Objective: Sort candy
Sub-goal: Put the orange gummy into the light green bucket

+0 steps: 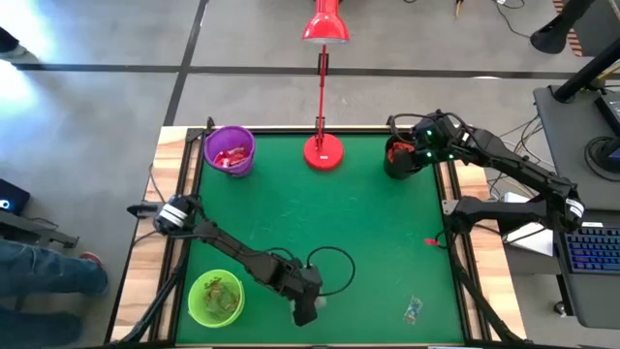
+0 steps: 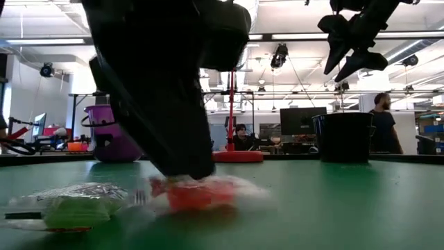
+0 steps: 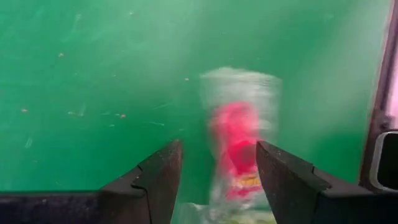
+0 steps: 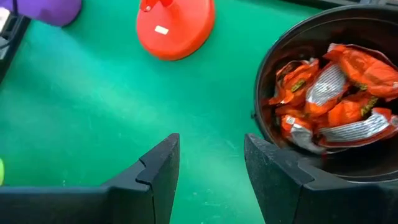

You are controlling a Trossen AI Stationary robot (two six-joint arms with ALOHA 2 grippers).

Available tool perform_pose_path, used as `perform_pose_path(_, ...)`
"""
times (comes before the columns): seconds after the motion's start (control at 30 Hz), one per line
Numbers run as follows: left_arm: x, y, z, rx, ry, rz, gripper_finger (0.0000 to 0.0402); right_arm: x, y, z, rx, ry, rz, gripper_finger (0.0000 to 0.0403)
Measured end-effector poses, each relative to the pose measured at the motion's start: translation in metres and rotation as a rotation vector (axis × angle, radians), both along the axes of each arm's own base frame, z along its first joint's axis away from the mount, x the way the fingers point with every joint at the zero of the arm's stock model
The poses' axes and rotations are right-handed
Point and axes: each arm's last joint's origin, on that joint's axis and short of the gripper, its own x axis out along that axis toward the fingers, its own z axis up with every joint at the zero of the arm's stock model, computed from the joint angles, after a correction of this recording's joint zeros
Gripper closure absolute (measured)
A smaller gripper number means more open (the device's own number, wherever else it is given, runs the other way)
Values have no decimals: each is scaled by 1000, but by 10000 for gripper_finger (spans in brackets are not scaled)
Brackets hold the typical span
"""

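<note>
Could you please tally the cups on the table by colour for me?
purple cup: 1
green cup: 1
black cup: 1
Total: 3 cups

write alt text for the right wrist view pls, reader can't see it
A black cup filled with orange-wrapped candy sits on the green table, just ahead of the right gripper, whose jaws are open and empty. Farther off stand a red lamp base and the edge of a purple cup.
</note>
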Motion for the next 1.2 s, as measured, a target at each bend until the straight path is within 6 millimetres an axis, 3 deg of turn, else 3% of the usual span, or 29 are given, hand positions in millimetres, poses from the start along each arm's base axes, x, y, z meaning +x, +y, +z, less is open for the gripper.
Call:
perform_pose_path(0.17, 1, 4, -2, 12, -4, -14, 226, 0, 3, 1, 9, -9, 8, 232)
perform_pose_path(0.67, 6, 5, -5, 53, -59, -101, 393, -6, 11, 8, 4, -57, -4, 232)
perform_pose_path(0.87, 4, 6, -1, 84, -53, -143, 400, -7, 12, 9, 15, -70, -23, 232)
perform_pose_path(1.2, -2, 9, 34, 201, 30, -194, 401, -7, 12, 9, 14, -70, -24, 232)
